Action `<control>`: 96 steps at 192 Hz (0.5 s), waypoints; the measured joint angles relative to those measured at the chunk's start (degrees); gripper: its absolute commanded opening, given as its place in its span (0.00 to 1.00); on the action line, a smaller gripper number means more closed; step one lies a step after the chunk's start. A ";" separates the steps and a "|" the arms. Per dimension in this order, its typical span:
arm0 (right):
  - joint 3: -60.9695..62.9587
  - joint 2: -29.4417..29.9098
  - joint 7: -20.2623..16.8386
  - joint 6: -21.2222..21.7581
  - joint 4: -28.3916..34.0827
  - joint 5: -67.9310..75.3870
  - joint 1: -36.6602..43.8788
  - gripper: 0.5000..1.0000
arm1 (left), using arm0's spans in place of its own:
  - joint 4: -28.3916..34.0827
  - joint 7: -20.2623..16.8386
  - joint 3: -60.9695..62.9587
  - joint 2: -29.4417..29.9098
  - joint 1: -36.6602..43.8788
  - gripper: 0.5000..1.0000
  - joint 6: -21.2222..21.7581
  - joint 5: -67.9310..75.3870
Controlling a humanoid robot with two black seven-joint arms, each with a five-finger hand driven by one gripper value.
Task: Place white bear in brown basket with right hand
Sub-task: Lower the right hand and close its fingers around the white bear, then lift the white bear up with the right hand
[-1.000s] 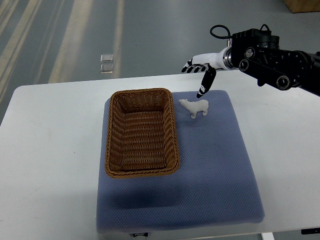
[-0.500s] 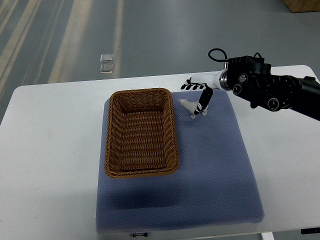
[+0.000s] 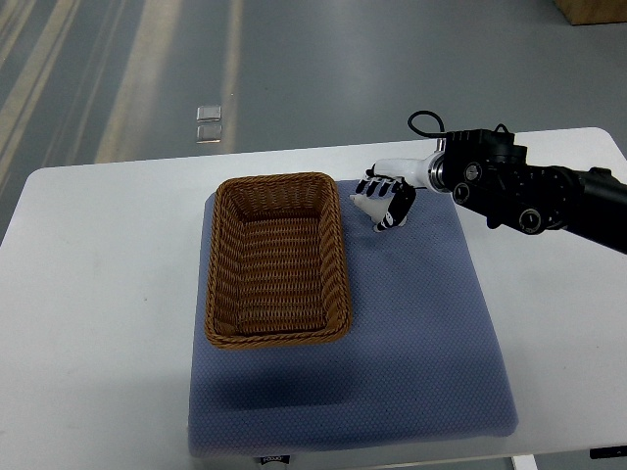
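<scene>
**Right hand closing over the white bear beside the basket**

The right hand (image 3: 385, 199) reaches in from the picture's right edge on a black arm (image 3: 534, 191) and sits directly on top of the white bear (image 3: 364, 205). Its fingers (image 3: 375, 187) are curled down over the bear's back and body, closing around it, so that only the bear's head end and a bit of its underside show, poking out toward the basket. The bear lies on the blue mat (image 3: 411, 333), near the mat's far edge, just beside the far right corner of the brown basket (image 3: 277, 259) but outside it, with a narrow strip of mat between the two. Whether the bear is resting on the mat or slightly lifted cannot be told from this steep view.

The basket stands on the left half of the mat, long side running away from the camera, and its woven floor is bare. The mat lies on the white bench (image 3: 98, 294). The left arm does not show.
</scene>
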 measured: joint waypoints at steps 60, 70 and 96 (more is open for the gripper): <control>-0.17 0.10 0.06 -0.35 -0.08 -3.45 -1.22 0.00 | 0.13 0.00 0.00 0.00 0.00 1.00 -0.01 0.00; -0.28 0.10 0.06 -0.35 -0.08 -3.61 -1.22 0.00 | 0.16 0.00 0.01 0.00 0.00 1.00 -0.02 0.00; -0.40 -0.03 0.06 -0.81 0.09 -3.64 -0.38 0.00 | 0.18 0.00 0.07 0.00 0.00 1.00 -0.02 0.00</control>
